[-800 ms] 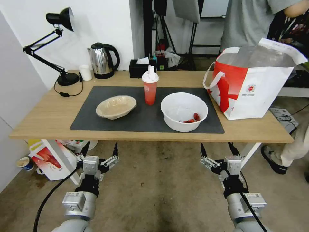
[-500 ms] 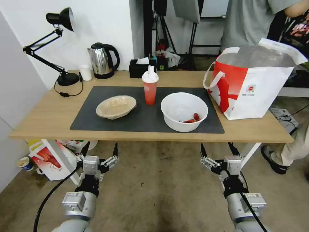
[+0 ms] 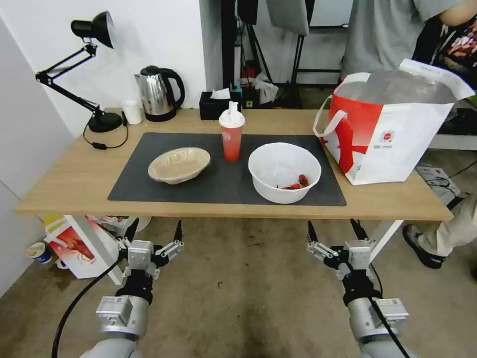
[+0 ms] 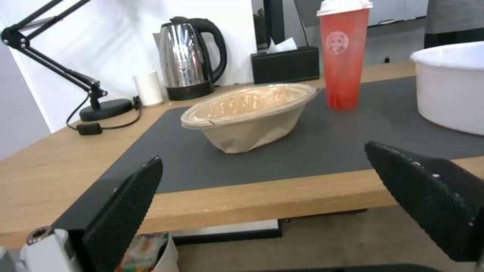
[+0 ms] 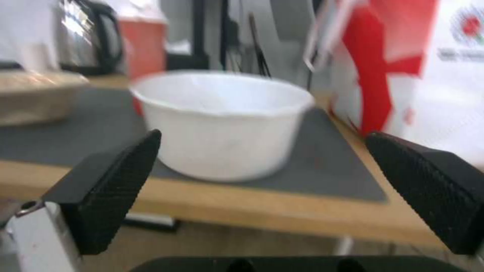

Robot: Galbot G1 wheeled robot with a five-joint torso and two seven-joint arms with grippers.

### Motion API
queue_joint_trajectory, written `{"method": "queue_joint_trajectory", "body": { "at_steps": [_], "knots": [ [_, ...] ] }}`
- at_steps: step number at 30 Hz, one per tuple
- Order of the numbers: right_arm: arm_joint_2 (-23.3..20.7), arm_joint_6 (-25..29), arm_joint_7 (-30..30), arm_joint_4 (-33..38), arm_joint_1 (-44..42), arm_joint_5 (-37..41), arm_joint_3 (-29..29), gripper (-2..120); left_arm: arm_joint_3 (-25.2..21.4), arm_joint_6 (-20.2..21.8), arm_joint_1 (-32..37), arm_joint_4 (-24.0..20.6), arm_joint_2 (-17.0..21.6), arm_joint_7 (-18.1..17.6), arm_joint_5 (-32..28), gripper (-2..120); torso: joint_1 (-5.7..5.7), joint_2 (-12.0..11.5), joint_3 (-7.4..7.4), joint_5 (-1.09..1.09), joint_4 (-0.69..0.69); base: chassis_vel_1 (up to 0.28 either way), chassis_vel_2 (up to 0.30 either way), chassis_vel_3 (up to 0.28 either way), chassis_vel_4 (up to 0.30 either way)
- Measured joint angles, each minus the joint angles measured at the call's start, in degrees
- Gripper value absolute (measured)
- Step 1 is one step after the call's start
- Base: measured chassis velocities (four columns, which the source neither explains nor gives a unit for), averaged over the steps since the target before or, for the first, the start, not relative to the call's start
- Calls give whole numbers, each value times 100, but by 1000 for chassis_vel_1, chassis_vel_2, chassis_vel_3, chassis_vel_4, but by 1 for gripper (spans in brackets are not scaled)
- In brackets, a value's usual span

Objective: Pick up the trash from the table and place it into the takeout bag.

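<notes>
Nearest to us, our left gripper (image 3: 154,230) is held level in front of the bench's front edge, a little higher than the bench top, over the floor, with its jaws spread wide and nothing between them. Our right gripper (image 3: 334,230) is held at about the same height in front of the bench's right half, its jaws equally wide apart and empty. Neither touches the bench or anything on it.

On the bench lies a dark grey mat (image 3: 223,184), and all three pieces of trash stand on it. The large white bowl (image 3: 284,171) sits on the right part of the mat near its front edge, with red scraps (image 3: 297,182) at the bottom; in the right wrist view it stands straight ahead of the open jaws. The beige oval bowl (image 3: 179,164) rests on the left part of the mat, in line with our left gripper in the left wrist view. Between them and a little farther back, the red drink cup (image 3: 231,133) stands upright with its white lid on.

To the right of the mat, just beside the white bowl, the takeout bag (image 3: 392,129) stands upright on the bench with its mouth open and silvery lining showing.

At the far edge stand a steel kettle (image 3: 156,93) and a black desk lamp (image 3: 92,74).
</notes>
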Motion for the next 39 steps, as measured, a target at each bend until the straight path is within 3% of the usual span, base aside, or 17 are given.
{"method": "queue_joint_trajectory", "body": {
  "at_steps": [12, 22, 23, 25, 26, 27, 30, 39],
  "knots": [
    [-1007, 1946, 1123, -720, 364, -554, -1648, 100, 0, 0, -1, 0, 0, 0, 0, 100, 0, 0, 0, -1, 0, 0, 0, 0, 0],
    [-1098, 2062, 1172, -744, 378, -562, -1739, 100, 1, 0, -1, 0, 0, 0, 0, 100, 0, 0, 0, 3, -2, 0, 0, 0, 0],
    [-1228, 2045, 1027, -596, 323, -411, -1709, 100, 0, 0, 0, 0, 0, 0, 0, 100, 0, -1, 0, 6, -1, 0, 0, 0, 0],
    [-1723, 1925, 501, -9, 128, 145, -1510, 100, 1, 0, 0, 0, -1, 0, -1, 100, 0, 0, 0, -10, 0, 0, 0, 0, 0],
    [-1723, 1925, 501, -9, 128, 145, -1510, 100, 1, 0, 0, 0, -1, 0, -1, 100, 0, 0, 0, -10, 0, 0, 0, 0, 0],
    [-1801, 1880, 404, 71, 92, 242, -1487, 100, 0, 0, 0, 0, 0, 0, 0, 100, -1, 0, 0, 5, -1, 0, 0, 0, 0],
    [-1972, 1767, 300, 200, 87, 657, -1435, 100, 0, 0, 0, 0, 0, 0, 0, 100, 0, 0, 0, -5, 0, 0, 0, 0, 0],
    [-2045, 1616, 304, 348, 234, 1185, -1299, 100, 0, 0, 0, 0, 0, 0, 0, 100, 0, 0, 0, 0, 0, 0, 0, 0, 0]
  ]
}}
